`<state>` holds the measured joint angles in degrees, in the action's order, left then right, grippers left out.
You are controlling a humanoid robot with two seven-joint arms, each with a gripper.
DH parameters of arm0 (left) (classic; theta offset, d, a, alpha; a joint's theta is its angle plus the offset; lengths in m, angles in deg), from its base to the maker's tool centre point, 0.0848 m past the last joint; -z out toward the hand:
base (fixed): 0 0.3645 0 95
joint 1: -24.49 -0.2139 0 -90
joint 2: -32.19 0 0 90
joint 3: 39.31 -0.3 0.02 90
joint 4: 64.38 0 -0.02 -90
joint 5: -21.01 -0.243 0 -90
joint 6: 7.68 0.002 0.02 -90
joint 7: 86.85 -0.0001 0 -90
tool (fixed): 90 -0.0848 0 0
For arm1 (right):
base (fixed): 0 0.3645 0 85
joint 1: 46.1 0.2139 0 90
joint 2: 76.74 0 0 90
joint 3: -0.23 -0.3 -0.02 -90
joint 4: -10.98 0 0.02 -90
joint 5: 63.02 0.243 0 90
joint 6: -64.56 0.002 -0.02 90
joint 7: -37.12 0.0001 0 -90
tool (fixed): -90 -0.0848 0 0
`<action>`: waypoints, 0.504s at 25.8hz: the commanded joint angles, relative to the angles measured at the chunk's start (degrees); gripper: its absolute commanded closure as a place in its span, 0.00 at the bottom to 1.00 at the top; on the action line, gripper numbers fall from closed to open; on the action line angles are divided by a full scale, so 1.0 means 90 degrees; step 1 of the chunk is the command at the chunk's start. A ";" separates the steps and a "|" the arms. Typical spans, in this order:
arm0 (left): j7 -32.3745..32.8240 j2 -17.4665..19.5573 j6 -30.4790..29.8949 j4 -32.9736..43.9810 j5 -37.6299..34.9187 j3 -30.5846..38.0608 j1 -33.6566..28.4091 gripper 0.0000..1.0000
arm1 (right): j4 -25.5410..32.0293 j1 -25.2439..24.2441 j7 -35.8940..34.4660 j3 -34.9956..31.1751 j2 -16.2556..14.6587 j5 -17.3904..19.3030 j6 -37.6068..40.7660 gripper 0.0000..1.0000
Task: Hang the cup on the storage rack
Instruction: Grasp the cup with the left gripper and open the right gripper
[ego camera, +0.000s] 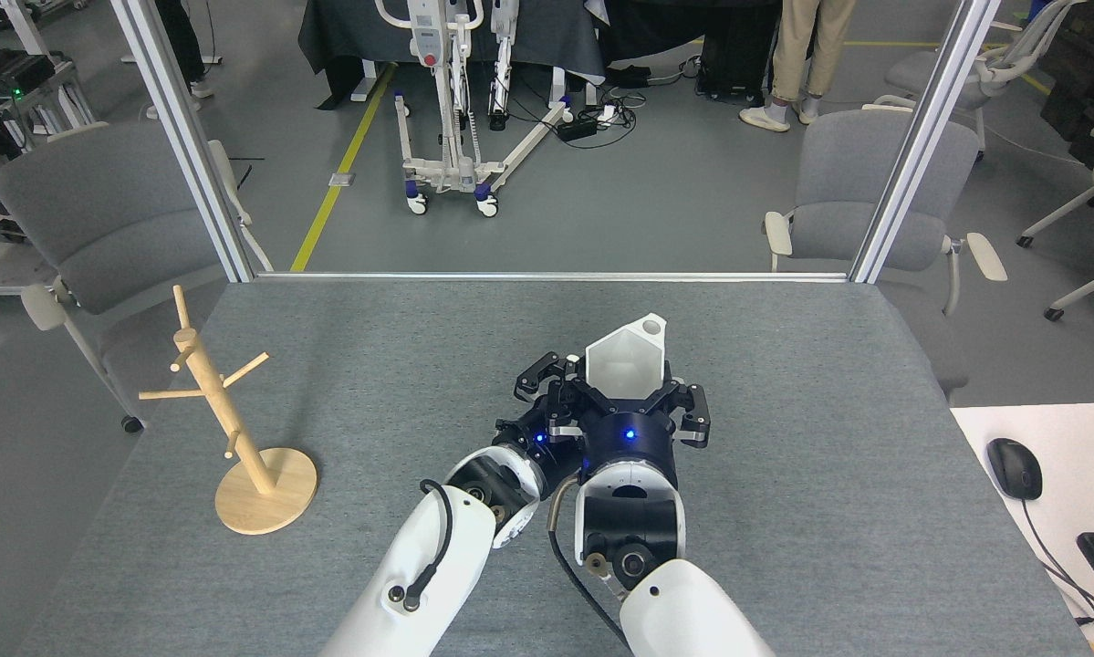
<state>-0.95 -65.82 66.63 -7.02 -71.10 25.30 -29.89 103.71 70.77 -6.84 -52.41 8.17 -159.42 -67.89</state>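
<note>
White faceted cup, hexagonal rim, open end up.

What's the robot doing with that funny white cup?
The robot is holding the white cup in its right gripper, with the black fingers wrapped around it above the grey table. Its left gripper sits right beside the cup, but I can't tell if it is gripping. The wooden storage rack stands far off on the table's left side, and nothing hangs on its pegs yet.
</note>
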 commanded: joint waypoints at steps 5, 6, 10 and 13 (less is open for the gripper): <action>0.0065 0.0069 0.0279 0.0032 0.0000 0.0018 -0.0012 0.93 | -0.0147 0.0003 -0.0018 -0.0011 0.0000 0.0007 -0.0021 1.00; 0.0065 0.0069 0.0279 0.0032 0.0000 0.0018 -0.0012 1.00 | -0.0157 0.0003 -0.0018 -0.0011 0.0000 0.0007 -0.0021 1.00; 0.0065 0.0069 0.0318 0.0052 0.0000 0.0038 -0.0012 1.00 | -0.0157 0.0003 -0.0018 -0.0011 0.0000 0.0007 -0.0021 1.00; 0.0065 0.0079 0.0309 0.0081 0.0000 0.0038 -0.0032 1.00 | -0.0167 0.0003 -0.0018 -0.0021 0.0000 0.0017 -0.0020 1.00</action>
<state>-0.19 -65.16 66.48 -6.55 -71.11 25.29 -30.10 102.33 70.82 -7.55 -52.27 8.17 -159.32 -67.91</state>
